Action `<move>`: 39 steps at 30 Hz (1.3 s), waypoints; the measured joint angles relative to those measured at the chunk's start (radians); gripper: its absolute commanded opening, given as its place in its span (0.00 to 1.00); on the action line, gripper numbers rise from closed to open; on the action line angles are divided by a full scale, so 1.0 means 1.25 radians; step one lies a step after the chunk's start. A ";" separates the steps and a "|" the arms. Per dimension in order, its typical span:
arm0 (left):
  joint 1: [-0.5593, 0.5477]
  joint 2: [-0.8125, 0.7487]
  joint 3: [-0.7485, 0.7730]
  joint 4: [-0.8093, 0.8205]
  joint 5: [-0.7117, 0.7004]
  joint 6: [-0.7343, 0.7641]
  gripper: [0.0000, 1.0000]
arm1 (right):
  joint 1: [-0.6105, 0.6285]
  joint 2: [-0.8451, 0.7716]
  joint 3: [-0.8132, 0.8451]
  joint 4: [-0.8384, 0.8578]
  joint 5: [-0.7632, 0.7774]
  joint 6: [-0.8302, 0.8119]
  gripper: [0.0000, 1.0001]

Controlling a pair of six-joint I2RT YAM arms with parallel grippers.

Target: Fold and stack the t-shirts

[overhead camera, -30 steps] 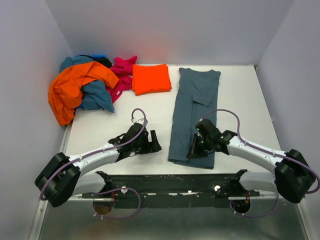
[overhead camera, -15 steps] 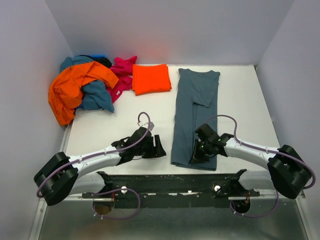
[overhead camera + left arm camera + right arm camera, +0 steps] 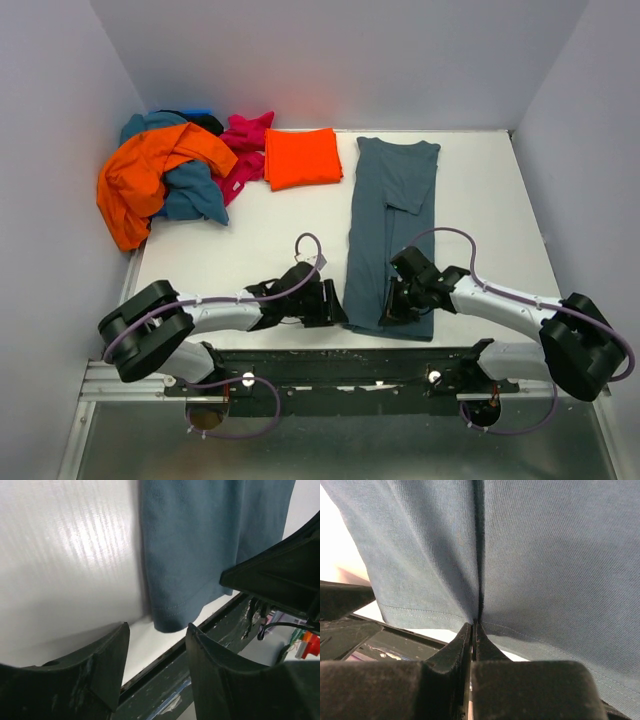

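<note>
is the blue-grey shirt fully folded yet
Partly folded: the blue-grey shirt lies as a long narrow strip, sleeves tucked in, unlike the compact orange-red shirt.

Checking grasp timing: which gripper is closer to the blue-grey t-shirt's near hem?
Right. The right gripper is shut on the blue-grey t-shirt at its near hem. The left gripper is open just off the hem's left corner and is not gripping it.

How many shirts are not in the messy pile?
2. The folded orange-red shirt lies at the back, beside the pile. The blue-grey shirt lies stretched out right of the middle, its near edge pinched by the right gripper. The pile itself may hide more.
</note>
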 measured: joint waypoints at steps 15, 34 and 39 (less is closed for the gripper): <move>-0.017 0.092 0.108 -0.063 -0.031 0.020 0.00 | 0.000 0.003 0.000 0.010 -0.001 -0.001 0.04; -0.025 0.019 0.103 -0.231 -0.054 0.094 0.54 | 0.000 -0.031 -0.077 0.099 -0.091 0.034 0.41; -0.025 0.019 0.115 -0.231 -0.054 0.092 0.56 | 0.000 -0.103 -0.040 0.020 -0.068 0.024 0.41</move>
